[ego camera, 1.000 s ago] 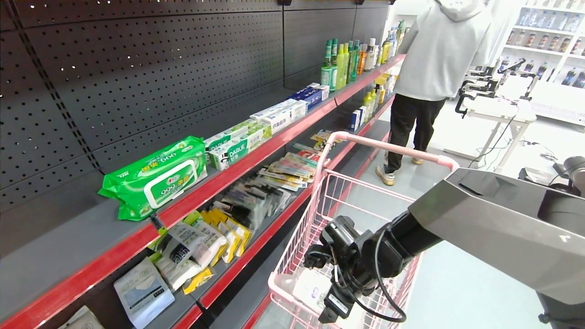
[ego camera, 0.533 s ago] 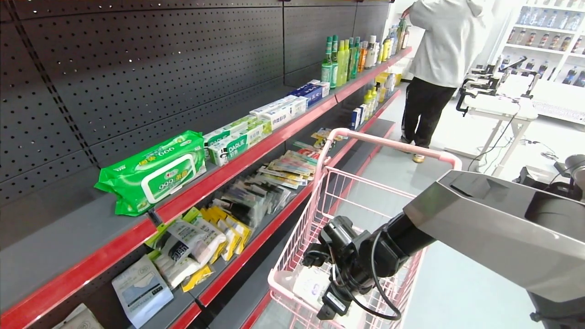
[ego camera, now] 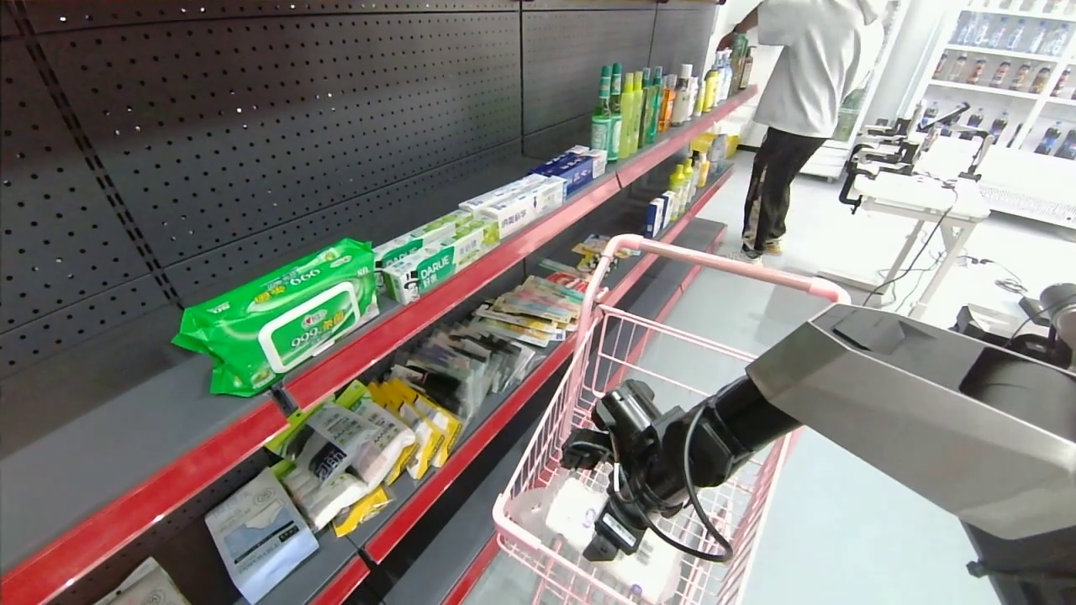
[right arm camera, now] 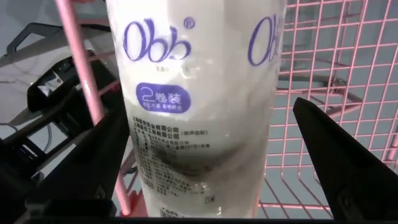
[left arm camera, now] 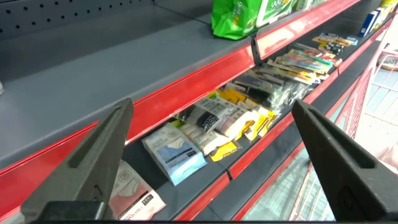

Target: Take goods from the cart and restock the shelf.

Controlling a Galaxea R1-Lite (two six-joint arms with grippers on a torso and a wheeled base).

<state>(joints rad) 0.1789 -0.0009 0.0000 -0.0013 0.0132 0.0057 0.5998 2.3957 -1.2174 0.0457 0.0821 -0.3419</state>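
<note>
Presently, the pick-up step is judged to be in hand. The right tool [right arm camera: 208, 115] is lowered inside the pink cart [ego camera: 714, 270], and a white roll pack [right arm camera: 199, 93] is seen standing between its fingers. The tool is released: both fingers are spread wide, one on each side of the pack, with a gap left on either side. No contact can be made out. The cart's wire wall is seen just behind the pack, beyond the tool.

The left tool [left arm camera: 212, 104] is held apart from the cart, released and empty, fingers spread. Beyond it the shelf [left arm camera: 118, 59] is faced, with a bare grey stretch nearest the tool. A green wipes pack [left arm camera: 249, 15] lies farther along the same level.

Restocking is judged to be at an early stage, since the pack is not yet lifted.

Next move, as judged:
- fingers to be closed on the pack's soft sides, squarely and not too hard
- pack to be raised straight up, clear of the cart rim
- load to be carried across to the bare stretch beside the wipes
</note>
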